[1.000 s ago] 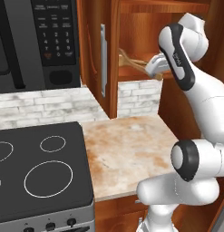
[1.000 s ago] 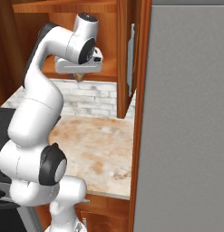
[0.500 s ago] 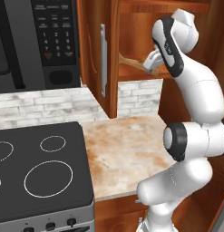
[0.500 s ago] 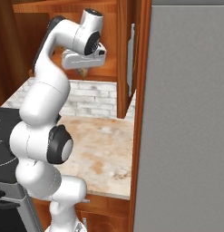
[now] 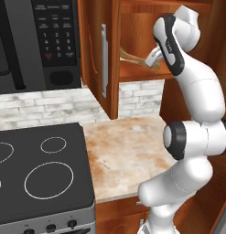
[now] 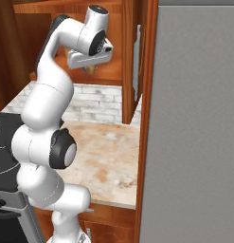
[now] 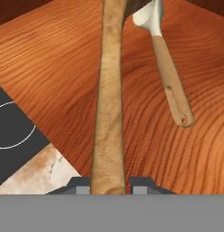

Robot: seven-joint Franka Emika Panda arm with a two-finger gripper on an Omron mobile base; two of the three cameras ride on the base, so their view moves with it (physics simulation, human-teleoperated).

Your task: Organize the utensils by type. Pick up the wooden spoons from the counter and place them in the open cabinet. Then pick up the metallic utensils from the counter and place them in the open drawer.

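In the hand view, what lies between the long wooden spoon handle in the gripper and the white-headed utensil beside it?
Mostly bare reddish-brown cabinet shelf separates the held wooden spoon handle from the white-headed utensil in the hand view; they lie apart.

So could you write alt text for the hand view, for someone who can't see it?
A wooden spoon's long tan handle runs up the middle, gripped at the bottom between the two dark fingertips of the pincer, above a reddish-brown wooden cabinet shelf. A second utensil with a wooden handle and white head lies on the shelf beside it.
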